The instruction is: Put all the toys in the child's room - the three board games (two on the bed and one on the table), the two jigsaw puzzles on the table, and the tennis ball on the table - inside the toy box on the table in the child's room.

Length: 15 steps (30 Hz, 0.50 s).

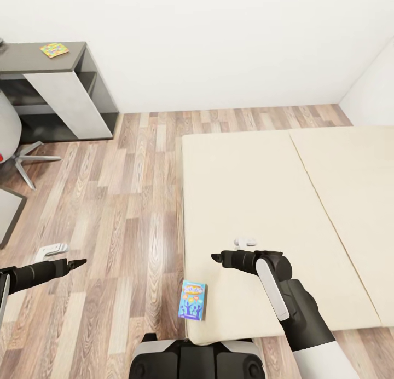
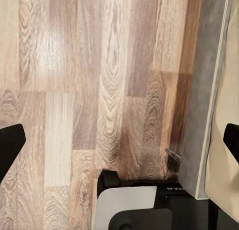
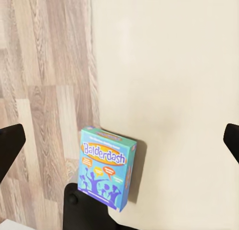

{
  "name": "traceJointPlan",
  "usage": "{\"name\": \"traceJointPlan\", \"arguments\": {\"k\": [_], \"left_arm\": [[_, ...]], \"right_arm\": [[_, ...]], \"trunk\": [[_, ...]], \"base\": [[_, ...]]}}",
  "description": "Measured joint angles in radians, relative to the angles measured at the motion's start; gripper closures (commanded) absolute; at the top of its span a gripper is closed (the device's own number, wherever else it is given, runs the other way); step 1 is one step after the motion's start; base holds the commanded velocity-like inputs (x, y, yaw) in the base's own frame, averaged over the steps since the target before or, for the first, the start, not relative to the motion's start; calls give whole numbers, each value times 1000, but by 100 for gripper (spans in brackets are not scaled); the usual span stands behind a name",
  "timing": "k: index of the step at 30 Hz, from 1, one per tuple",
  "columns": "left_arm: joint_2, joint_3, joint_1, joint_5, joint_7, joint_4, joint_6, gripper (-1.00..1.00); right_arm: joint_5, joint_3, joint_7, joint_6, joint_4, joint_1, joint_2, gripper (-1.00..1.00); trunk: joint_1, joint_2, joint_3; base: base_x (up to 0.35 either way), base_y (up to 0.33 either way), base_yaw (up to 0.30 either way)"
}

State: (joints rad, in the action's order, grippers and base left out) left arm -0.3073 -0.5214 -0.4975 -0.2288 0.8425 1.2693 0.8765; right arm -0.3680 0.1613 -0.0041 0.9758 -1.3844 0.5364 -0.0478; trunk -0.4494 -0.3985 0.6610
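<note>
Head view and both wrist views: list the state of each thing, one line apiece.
board game: lying flat at the bed's near corner, not gripped.
jigsaw puzzle: flat on the dark grey cabinet top.
bed: bare except for the game.
left gripper: open, empty, over the floor.
right gripper: open, empty, over the bed.

- I see even, bright, diffuse light across all three views, with no obvious source.
- Shadows are soft: a faint one beside the board game (image 3: 107, 168) on the bed (image 1: 262, 204).
- Mild sheen shows on the floor (image 2: 99, 90) planks.
- Wrist views look slightly soft; the head view bends lines near its edges.
</note>
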Motion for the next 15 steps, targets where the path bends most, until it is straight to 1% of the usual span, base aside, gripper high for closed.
{"name": "traceJointPlan", "arguments": {"k": [15], "left_arm": [[0, 0, 0, -1, 0, 0, 1, -100]], "right_arm": [[0, 0, -9, 0, 0, 0, 0, -100]], "trunk": [[0, 0, -25]], "base": [[0, 0, 0]]}}
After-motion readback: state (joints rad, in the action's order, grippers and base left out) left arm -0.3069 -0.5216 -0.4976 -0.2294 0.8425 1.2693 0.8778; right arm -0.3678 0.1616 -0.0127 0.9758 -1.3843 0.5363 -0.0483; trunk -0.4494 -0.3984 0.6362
